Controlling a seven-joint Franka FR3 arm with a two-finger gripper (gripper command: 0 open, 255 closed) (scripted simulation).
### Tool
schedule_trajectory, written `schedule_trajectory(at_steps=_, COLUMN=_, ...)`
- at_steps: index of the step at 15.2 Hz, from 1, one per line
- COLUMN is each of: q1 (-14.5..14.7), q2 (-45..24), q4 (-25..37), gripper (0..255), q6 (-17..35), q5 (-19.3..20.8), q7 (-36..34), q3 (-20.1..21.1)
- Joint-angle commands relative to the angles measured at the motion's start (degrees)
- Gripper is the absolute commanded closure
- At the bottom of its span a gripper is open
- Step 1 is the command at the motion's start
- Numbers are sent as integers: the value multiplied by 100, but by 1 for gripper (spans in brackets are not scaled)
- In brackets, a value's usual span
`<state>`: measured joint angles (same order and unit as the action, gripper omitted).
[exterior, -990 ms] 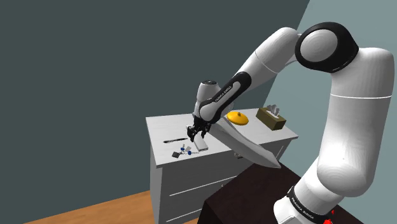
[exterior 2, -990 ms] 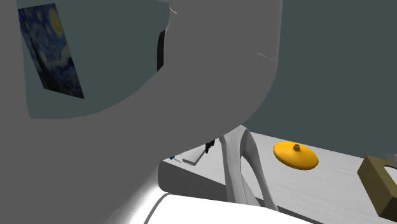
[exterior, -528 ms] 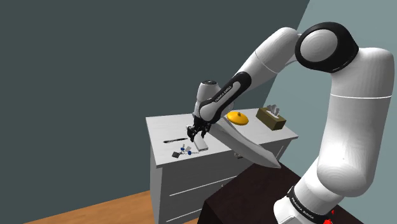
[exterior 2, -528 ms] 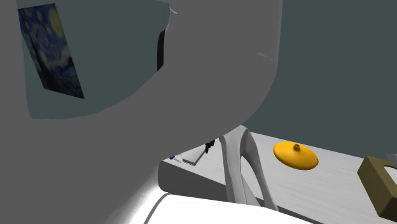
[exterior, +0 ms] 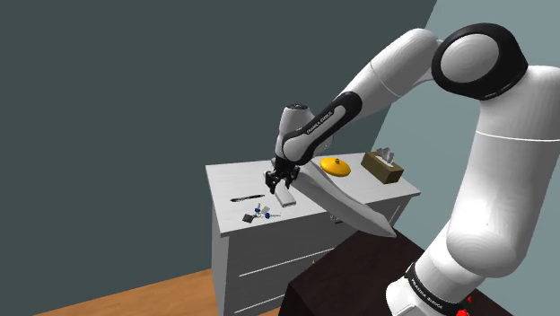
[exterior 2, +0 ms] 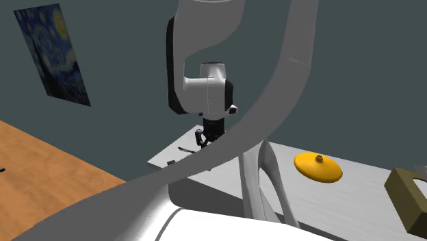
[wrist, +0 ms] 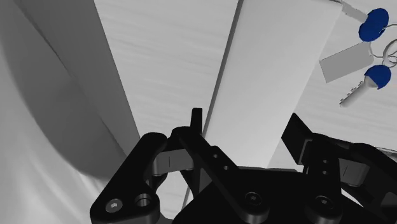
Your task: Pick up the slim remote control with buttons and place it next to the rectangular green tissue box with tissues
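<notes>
The remote (exterior: pixel 287 198): slim plain white-grey slab, no buttons visible, just left of centre in shoulder view. It is clasped at one end by the gripper (exterior: pixel 277 186), long axis tilted. In wrist view the remote (wrist: pixel 267 76) runs from btwn the black fingers (wrist: pixel 196 124) up to the top edge, w/ a dark shadow along one side. The tissue box (exterior: pixel 381 167): olive-brown rect. block, white tissue poking from top, upright, right of centre, well apart from remote. In second exterior view the tissue box (exterior 2: pixel 409 197) sits at lower-right edge.
</notes>
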<state>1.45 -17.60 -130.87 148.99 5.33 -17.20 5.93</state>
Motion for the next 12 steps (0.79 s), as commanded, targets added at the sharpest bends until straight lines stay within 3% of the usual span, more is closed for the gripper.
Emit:
schedule_trajectory(at_steps=1, q1=-5, q2=140, q4=-11, gripper=255, q6=-128, q5=-33, q7=14, q3=21)
schedule_trajectory(at_steps=12, q1=-50, q2=833, q4=72, gripper=255, q6=-899, q5=-212, q7=150, q3=91)
